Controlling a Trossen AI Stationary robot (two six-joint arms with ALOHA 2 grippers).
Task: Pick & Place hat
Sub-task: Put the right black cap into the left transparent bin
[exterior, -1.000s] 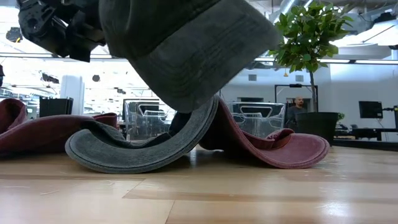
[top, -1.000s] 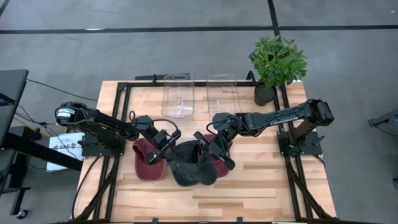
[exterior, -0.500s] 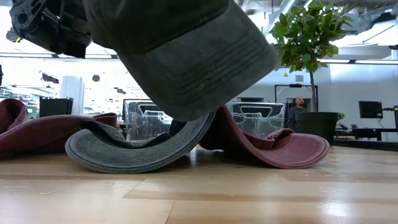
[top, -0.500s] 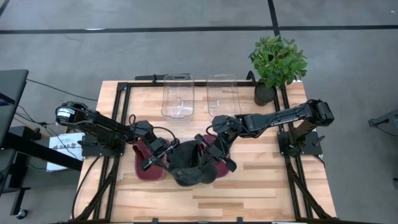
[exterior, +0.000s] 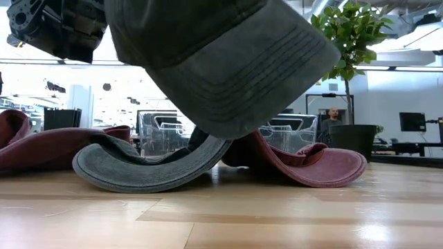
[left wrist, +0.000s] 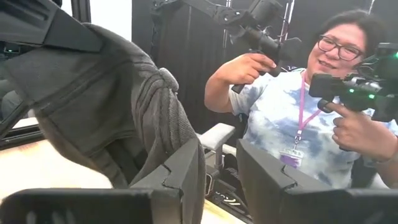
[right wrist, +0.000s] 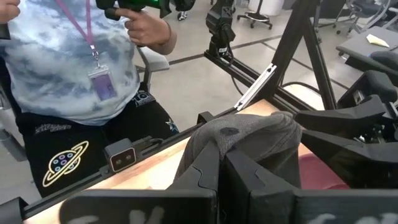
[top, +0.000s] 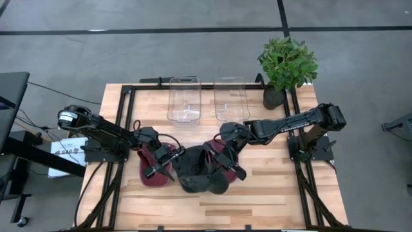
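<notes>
That grey hat [top: 196, 173] looks light and floppy, pinched by the right gripper [top: 226, 162]; the stiffer brim holds best.

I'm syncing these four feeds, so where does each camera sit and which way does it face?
High: overhead, straight down on table; both arms visible.
Low: table height, looking level at grey hat; gripper at the top corner.
Left wrist: left gripper fingers, facing a person.
Right wrist: right gripper shut on hat.
All four share the grey hat.
</notes>
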